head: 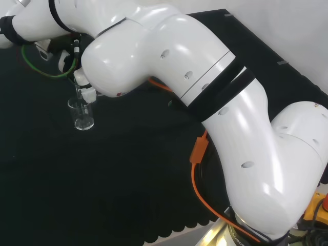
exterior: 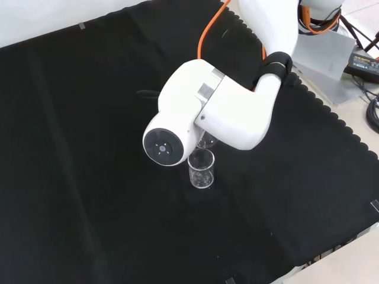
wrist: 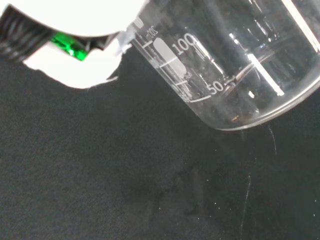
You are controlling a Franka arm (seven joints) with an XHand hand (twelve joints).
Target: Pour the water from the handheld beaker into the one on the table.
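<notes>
Clear beaker (exterior: 201,168) upright on black-clothed worktop (exterior: 89,177), near its middle, well clear of all edges. Second beaker (wrist: 235,65) tilted, held in the hand (wrist: 75,70). Finger state: closed on the second beaker.

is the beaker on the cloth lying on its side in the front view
No, the beaker stands upright on the black cloth, its open mouth facing up, just below the arm's white link.
</notes>
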